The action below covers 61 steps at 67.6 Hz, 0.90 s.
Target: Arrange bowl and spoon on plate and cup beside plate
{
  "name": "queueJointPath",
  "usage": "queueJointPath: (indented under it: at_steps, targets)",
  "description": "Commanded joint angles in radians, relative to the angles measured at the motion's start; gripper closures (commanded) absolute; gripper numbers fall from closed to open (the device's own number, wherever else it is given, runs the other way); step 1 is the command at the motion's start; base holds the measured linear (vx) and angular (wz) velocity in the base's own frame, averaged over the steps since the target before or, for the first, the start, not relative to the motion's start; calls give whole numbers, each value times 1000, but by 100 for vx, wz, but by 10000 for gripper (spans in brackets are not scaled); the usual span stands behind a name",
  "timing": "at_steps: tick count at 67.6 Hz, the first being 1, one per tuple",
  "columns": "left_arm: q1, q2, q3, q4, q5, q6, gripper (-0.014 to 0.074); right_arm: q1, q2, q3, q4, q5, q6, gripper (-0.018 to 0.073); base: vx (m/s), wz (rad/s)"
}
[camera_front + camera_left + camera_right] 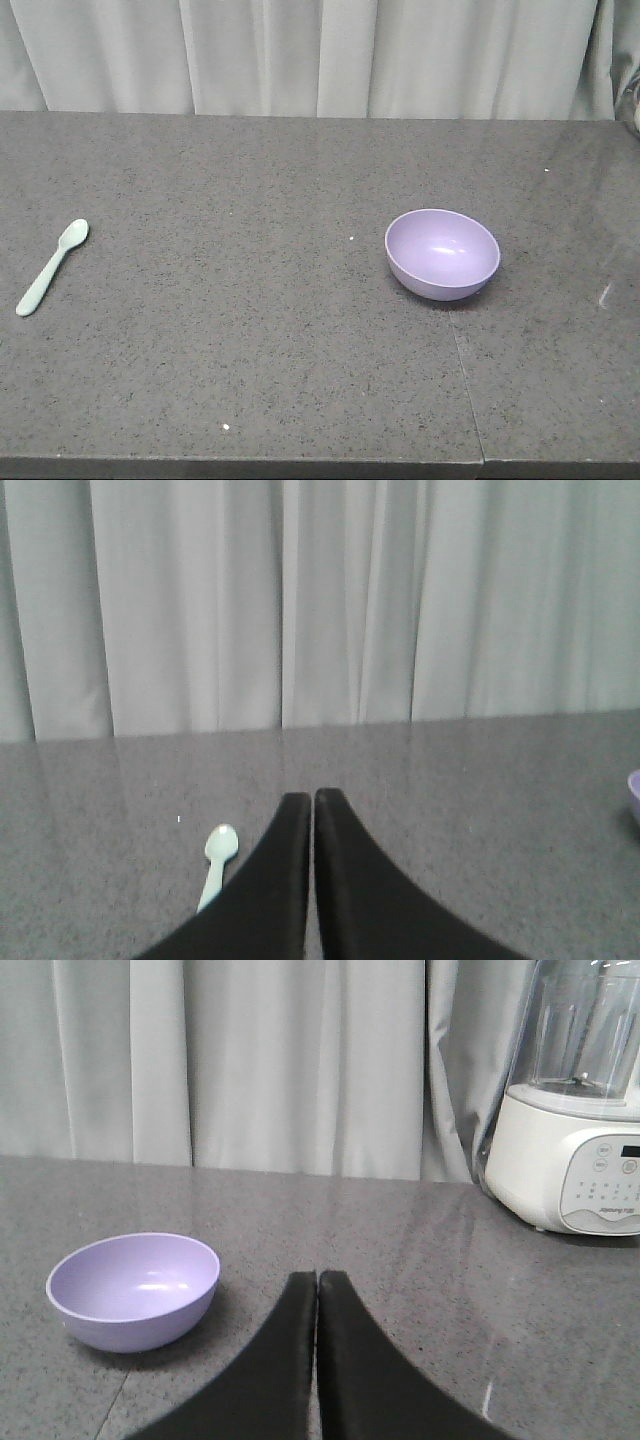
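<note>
The left fingers (297, 825) are pressed shut and hold nothing, with the short mint-green plastic spoon (217, 855) lying flat on the speckled dark-grey tabletop (250, 380) just to their left. The right fingers (298, 1310) are likewise closed and empty. The smooth, round lavender bowl (134, 1290) stands upright near them, well apart from the spoon, a white blender (575, 1150) stands off to the right, and a pale pleated curtain (300, 55) hangs behind.

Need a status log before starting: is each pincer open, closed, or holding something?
Left pincer: closed, holding nothing.
Right pincer: closed, holding nothing.
</note>
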Motion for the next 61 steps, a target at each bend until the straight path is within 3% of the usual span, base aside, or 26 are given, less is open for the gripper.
queueJointPath:
  at_steps: [1,16,30,48,53,61]
  targets:
    - [-3,109,-117,-4,86,-13,603,2,107,-138,-15,53,-49,564,0,0]
    - [-3,335,-270,-4,270,-12,603,2,332,-302,32,262,-52,564,0,0]
    - [-3,417,-270,-4,301,-12,603,2,448,-306,71,365,-52,564,0,0]
    - [-3,419,-270,-3,309,-16,596,2,493,-306,63,369,-53,559,0,0]
    - [-3,419,-270,-3,308,-16,566,2,493,-306,60,369,-57,545,0,0]
    - [-3,419,-270,-3,308,-15,442,2,493,-306,57,370,-61,473,0,0]
